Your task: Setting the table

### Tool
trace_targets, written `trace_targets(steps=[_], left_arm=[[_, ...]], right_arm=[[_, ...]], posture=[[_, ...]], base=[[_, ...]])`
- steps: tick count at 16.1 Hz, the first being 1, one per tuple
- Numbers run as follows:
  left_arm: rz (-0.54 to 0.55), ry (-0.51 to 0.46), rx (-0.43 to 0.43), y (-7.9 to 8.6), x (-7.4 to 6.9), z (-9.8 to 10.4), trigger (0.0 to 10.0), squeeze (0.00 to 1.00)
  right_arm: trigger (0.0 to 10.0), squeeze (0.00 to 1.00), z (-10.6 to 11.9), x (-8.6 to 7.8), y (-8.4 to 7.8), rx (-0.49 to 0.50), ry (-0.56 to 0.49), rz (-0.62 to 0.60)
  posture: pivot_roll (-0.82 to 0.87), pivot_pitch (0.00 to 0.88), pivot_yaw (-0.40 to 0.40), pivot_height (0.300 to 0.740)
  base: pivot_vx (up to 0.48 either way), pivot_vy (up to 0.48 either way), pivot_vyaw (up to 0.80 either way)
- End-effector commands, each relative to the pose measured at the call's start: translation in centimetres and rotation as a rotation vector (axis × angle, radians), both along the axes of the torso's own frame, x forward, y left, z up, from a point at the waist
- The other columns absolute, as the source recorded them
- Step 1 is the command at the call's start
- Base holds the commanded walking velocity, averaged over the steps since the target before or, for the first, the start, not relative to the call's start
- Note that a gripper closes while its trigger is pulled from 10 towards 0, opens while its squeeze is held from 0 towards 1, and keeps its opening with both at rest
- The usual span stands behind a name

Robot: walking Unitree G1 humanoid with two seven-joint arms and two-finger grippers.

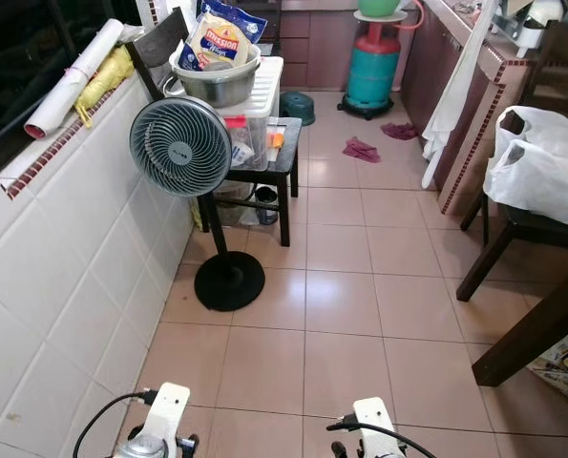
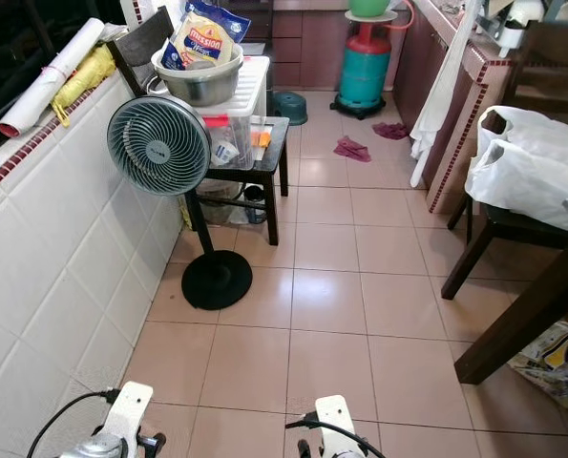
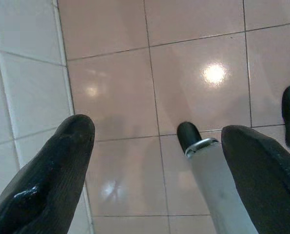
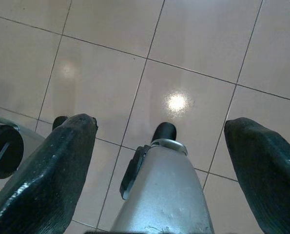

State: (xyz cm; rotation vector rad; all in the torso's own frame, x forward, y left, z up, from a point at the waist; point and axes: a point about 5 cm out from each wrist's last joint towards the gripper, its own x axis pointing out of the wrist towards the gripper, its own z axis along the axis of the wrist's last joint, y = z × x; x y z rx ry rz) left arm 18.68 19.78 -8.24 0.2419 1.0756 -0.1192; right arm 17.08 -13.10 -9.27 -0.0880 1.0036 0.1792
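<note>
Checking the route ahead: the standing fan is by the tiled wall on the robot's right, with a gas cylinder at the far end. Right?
One slip: the fan stands by the tiled wall on the robot's left, as the left eye view shows. The gas cylinder is indeed at the far end.

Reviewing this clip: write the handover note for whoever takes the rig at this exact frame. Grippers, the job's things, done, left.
Left gripper: open, empty, hanging over the tiled floor.
Right gripper: open, empty, also pointing at the floor.
Things: no tableware in hand. A metal bowl holding a tortilla packet sits on a plastic box on the dark wooden chair behind the standing fan. A dark wooden table's leg stands on the right.
Done: nothing visible.
Left: all of the table setting.
</note>
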Motion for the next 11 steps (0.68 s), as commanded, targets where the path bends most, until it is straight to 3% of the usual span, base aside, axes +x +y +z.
trace_targets(steps=[1, 10, 11], left_arm=[[-0.013, -0.003, 0.005, 0.0, 0.1, 0.1, 10.0, 0.0], [0.002, -0.002, -0.002, 0.1, -0.1, 0.0, 10.0, 0.0], [-0.013, -0.021, -0.02, -2.3, 0.7, 0.0, 10.0, 0.0]], right_arm=[[10.0, 0.0, 0.0, -0.1, 0.1, -0.002, 0.007, -0.013], [10.0, 0.0, -0.1, -0.2, -0.4, -0.015, 0.007, -0.019], [10.0, 0.0, -0.1, -0.2, -0.4, -0.015, 0.008, -0.011]], posture=[[0.03, 0.0, 0.059, 0.74], [0.03, 0.0, 0.043, 0.74], [0.03, 0.0, 0.043, 0.74]], base=[[0.0, 0.0, 0.0], [0.0, 0.0, 0.0], [0.0, 0.0, 0.0]])
